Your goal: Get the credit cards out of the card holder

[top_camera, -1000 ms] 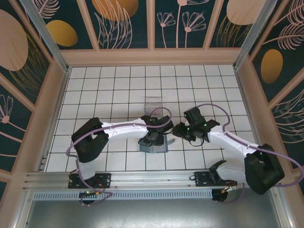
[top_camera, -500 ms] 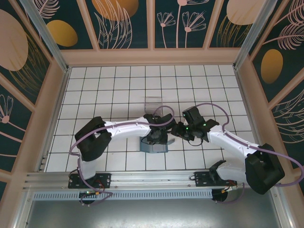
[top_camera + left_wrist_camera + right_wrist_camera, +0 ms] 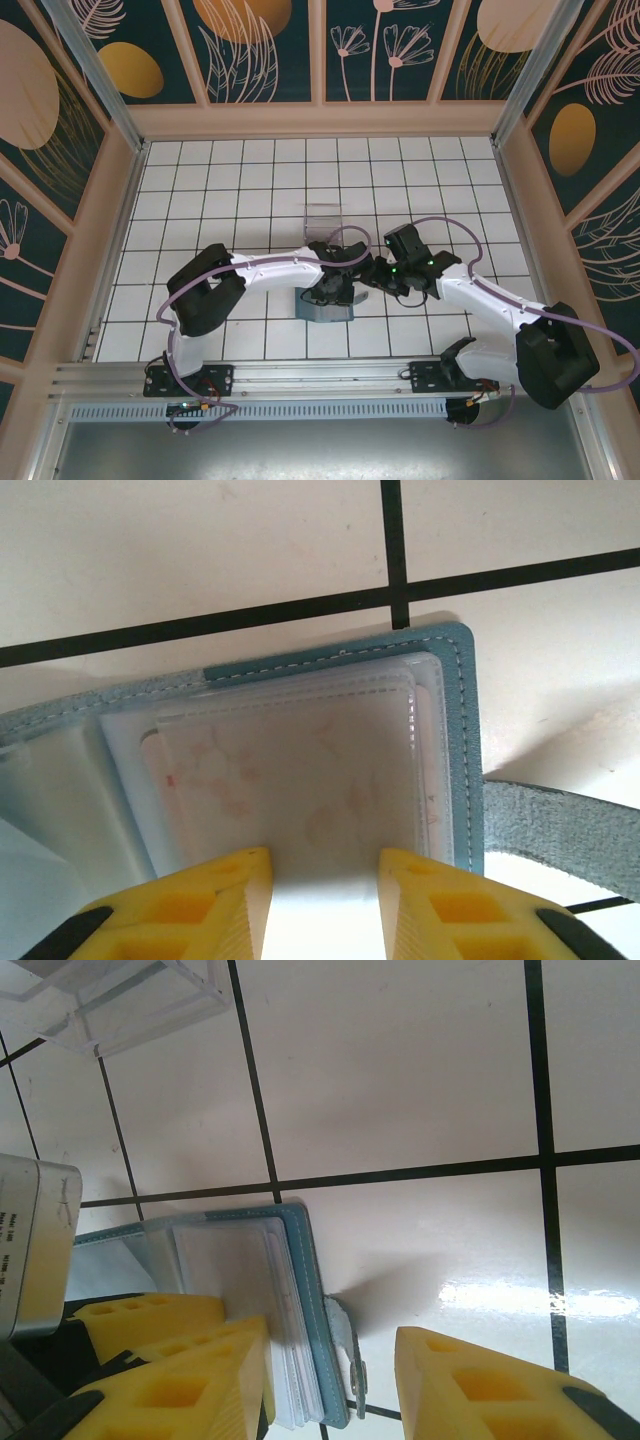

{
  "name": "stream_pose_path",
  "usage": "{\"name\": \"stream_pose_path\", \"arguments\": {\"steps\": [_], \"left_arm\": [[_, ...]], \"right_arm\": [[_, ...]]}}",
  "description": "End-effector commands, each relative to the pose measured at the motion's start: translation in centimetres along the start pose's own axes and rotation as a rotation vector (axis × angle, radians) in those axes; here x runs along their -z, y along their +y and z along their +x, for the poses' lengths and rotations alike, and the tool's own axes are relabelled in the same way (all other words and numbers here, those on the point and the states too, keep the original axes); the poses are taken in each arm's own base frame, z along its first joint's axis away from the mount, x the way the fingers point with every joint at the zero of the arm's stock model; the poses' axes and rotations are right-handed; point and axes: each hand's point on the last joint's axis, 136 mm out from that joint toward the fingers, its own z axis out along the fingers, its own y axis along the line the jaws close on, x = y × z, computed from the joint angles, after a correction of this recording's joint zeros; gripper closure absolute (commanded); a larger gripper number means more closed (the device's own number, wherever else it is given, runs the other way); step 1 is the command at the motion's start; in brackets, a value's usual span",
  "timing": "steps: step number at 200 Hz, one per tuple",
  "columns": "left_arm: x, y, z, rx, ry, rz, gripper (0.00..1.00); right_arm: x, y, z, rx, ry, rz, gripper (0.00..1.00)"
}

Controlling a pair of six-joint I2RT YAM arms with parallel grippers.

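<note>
A white tiled table (image 3: 200, 180) with black grout lines carries the slate-blue stitched card holder (image 3: 322, 310), which lies flat near its middle on the side close to the arm bases. The white left arm (image 3: 270, 268) reaches in over the holder from its left, and the white right arm (image 3: 490, 300) reaches in from its right, so both wrists meet above it. A see-through plastic box (image 3: 323, 215) stands on the far side of the holder, apart from it. The left gripper (image 3: 325, 900) hangs directly over the holder with its yellow fingers parted and a pale strip of sleeve in the gap between them; nothing is clamped there. The right gripper (image 3: 330, 1360) straddles the holder's right edge, jaws partly open, one yellow finger over the stacked sleeves and the other out over bare tile, well clear of the holder. A grey-blue fabric strap (image 3: 560, 830) sticks out sideways from the holder's right edge onto the tile. Frosted clear plastic sleeves (image 3: 380, 695) fill the holder inside its stitched border. The credit cards (image 3: 290, 790) show only faintly through those sleeves, pale with reddish marks, and sit inside the holder; their true colour cannot be told.
</note>
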Motion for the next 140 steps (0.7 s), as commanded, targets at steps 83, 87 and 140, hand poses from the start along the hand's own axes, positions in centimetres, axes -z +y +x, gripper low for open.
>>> {"name": "stream_pose_path", "arguments": {"steps": [83,87,140], "left_arm": [[-0.6,1.9,0.9,0.007,-0.007,-0.018,0.87],[-0.4,1.9,0.7,0.009,-0.014,-0.017,0.87],[1.9,1.9,-0.4,0.076,-0.101,0.151,0.91]], "right_arm": [[0.6,0.6,-0.4,0.001,-0.019,0.000,0.60],[0.6,0.7,-0.4,0.002,-0.019,-0.002,0.60],[0.7,2.4,-0.1,0.008,-0.007,-0.043,0.60]]}}
